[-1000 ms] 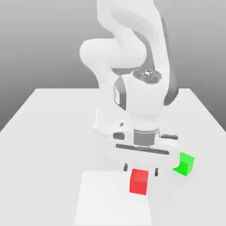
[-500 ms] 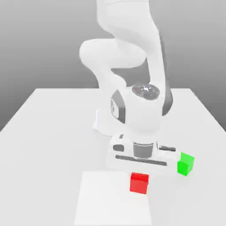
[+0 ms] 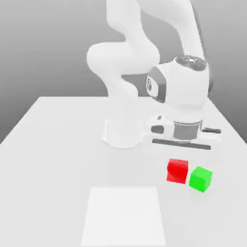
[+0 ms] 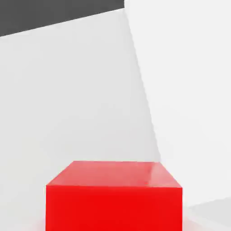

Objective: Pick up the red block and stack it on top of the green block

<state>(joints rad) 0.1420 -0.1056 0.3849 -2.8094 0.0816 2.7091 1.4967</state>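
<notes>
1. The small, plain, bright red cube (image 3: 177,172) was below the robot's hand, with the white jaws (image 3: 177,165) clenched on it.
2. The small, plain, bright green cube (image 3: 200,179) rested on the smooth, pale grey-white worktop (image 3: 53,169), near the red cube and toward the exterior view's right. The red cube had not been stacked on it; a narrow strip of pale background showed between the two in that view. How high the red cube hung over the worktop I could not tell.
3. The worktop's straight far edge ran behind the arm's base, and its side edges spread apart toward the camera. The widest open stretch for moving lay toward the exterior view's left; on the other side, a smaller bare stretch separated the green cube from the side edge.
4. A flat, brighter white square (image 3: 123,217) lay on the near part of the worktop, its border straight and crisp. Both cubes were outside its outline, beyond its far edge and toward the exterior view's right.
5. The green cube sat turned, one upright edge facing the camera, its faces in slightly different greens. The red cube stood nearly square to the view, with flat sides and one solid colour.
6. In the hand view, the red cube showed a paler, faintly glossy face meeting a deeper red one along a straight edge.
7. The arm (image 3: 113,60) had smooth, rounded white shells with dark grey joints, and the wide white hand (image 3: 183,149) carried a long dark slot above the red cube.
</notes>
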